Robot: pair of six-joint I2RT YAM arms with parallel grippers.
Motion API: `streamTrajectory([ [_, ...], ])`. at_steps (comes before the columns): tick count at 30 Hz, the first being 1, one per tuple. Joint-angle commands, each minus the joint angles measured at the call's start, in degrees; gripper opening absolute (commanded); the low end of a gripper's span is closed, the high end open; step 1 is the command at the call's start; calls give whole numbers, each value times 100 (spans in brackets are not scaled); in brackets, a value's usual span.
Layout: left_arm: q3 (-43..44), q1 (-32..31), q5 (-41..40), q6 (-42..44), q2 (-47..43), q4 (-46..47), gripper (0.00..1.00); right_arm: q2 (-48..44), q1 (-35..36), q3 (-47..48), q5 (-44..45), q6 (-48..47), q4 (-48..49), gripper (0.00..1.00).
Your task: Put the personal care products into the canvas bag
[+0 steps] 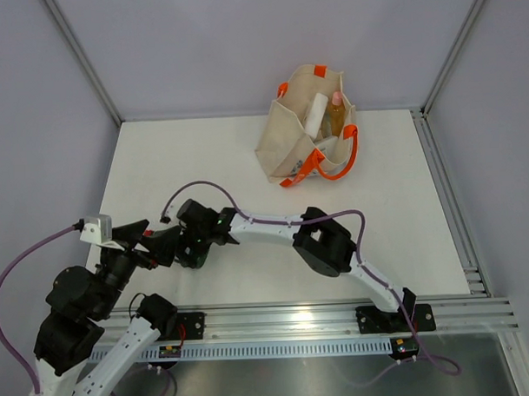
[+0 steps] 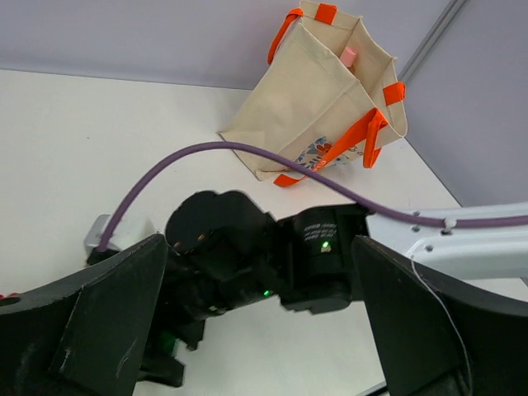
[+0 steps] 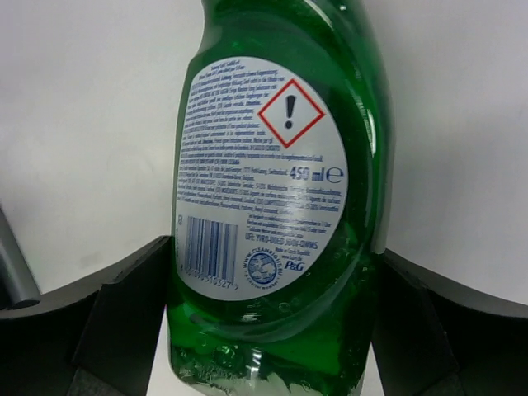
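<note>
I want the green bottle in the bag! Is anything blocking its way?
Nothing visible does. The right gripper holds the green bottle at the left of the table, and the surface from there to the open canvas bag shows bare.

bottle (image 3: 272, 231) in r tool (image 1: 188, 248); others (image 1: 317, 116) in bag (image 1: 280, 145).

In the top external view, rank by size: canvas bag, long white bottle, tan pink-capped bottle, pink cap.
canvas bag
long white bottle and tan pink-capped bottle: too alike and partly hidden to rank
pink cap, smallest
</note>
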Motion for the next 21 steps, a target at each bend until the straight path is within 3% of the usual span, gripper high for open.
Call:
streamTrajectory([
  [1, -40, 12, 180, 11, -51, 249, 99, -1035, -703, -774, -1644, -776, -116, 0],
  [4, -119, 12, 241, -16, -51, 355, 99, -1536, -995, -1286, -2306, -1110, -177, 0],
  [12, -646, 12, 601, -288, -33, 820, 99, -2477, -1602, -2595, -2950, -1341, -204, 0],
  [21, -1489, 12, 1050, -675, 2, 1330, 99, -3102, -2111, -3045, -3451, -1526, -476, 0],
])
